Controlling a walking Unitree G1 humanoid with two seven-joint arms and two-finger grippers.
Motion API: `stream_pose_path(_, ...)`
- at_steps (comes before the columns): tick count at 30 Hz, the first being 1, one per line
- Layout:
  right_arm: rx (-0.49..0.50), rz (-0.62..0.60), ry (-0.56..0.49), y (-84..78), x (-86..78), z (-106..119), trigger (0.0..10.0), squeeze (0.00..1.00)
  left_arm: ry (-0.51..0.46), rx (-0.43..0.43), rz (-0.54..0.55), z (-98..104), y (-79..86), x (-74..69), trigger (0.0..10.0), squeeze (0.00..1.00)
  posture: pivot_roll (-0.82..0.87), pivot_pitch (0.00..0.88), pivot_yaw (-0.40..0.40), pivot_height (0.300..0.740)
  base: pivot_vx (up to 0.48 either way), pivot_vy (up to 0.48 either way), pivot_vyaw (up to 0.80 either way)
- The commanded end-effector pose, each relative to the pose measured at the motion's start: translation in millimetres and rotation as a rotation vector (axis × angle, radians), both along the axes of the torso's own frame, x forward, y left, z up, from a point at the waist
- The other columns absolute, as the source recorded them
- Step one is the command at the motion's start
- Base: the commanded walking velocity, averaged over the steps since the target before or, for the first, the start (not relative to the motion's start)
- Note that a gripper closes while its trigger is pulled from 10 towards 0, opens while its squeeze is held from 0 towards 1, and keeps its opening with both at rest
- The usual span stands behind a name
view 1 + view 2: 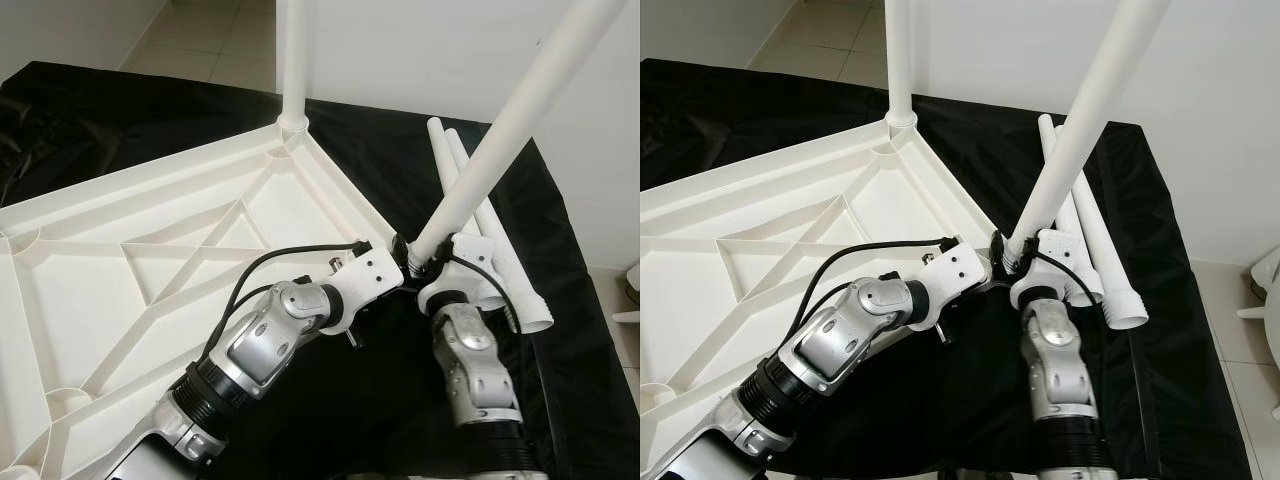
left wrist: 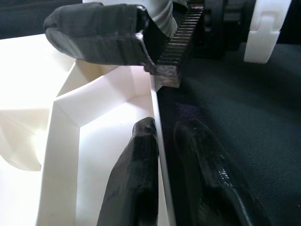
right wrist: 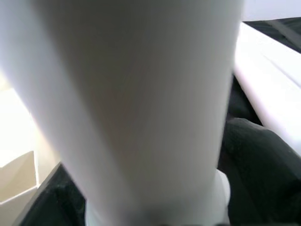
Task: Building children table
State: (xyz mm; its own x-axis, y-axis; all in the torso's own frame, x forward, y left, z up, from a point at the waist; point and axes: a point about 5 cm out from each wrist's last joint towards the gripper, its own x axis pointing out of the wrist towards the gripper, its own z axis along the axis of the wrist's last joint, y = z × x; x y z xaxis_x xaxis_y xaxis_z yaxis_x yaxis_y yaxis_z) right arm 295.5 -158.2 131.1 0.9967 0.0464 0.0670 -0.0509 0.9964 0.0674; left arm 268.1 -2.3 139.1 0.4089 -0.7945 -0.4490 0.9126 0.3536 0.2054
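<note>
The white tabletop (image 1: 150,230) lies upside down on a black cloth, ribs facing up. One white leg (image 1: 293,60) stands upright in its far corner socket. My right gripper (image 1: 420,255) is shut on a second leg (image 1: 500,130), which tilts up to the right with its lower end at the tabletop's near right corner. In the right wrist view that leg (image 3: 141,103) is very close. My left gripper (image 2: 164,155) is shut on the tabletop's rim (image 2: 157,108) beside that corner, one finger (image 2: 136,179) inside and the other outside.
Two spare white legs (image 1: 490,230) lie side by side on the black cloth (image 1: 560,330) to the right of my arms. The cloth's edge drops off at the right, with tiled floor and a white object (image 1: 630,290) beyond. A white wall stands behind.
</note>
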Motion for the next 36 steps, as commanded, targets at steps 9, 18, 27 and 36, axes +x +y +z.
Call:
stream_pose_path(9, -0.08, 0.28, -0.028, -30.1, -0.1, -10, 10.0, 0.0, 0.185, 0.094, -0.052, -37, 2.3, -14.0, 10.0, 0.0, 0.03, 0.104, -0.067, 0.74, 0.0, 0.0, 0.0)
stream_pose_path(18, -0.133, 0.433, -0.023, -48.1, 3.6, -15, 10.0, 0.0, 0.18, 0.097, -0.056, -36, 2.5, -13.0, 10.0, 0.0, 0.03, 0.102, -0.058, 0.74, 0.0, 0.0, 0.0)
stream_pose_path(27, -0.128, 0.455, -0.011, -54.9, 7.3, -19, 0.0, 0.0, 0.177, 0.093, -0.051, -35, 2.1, -12.4, 10.0, 0.0, 0.04, 0.103, -0.059, 0.74, 0.0, 0.0, 0.0)
stream_pose_path(36, -0.095, 0.492, -0.019, -51.8, 7.4, -22, 0.0, 0.0, 0.18, 0.092, -0.053, -35, 0.7, -13.1, 10.0, 0.0, 0.04, 0.106, -0.059, 0.74, 0.0, 0.0, 0.0)
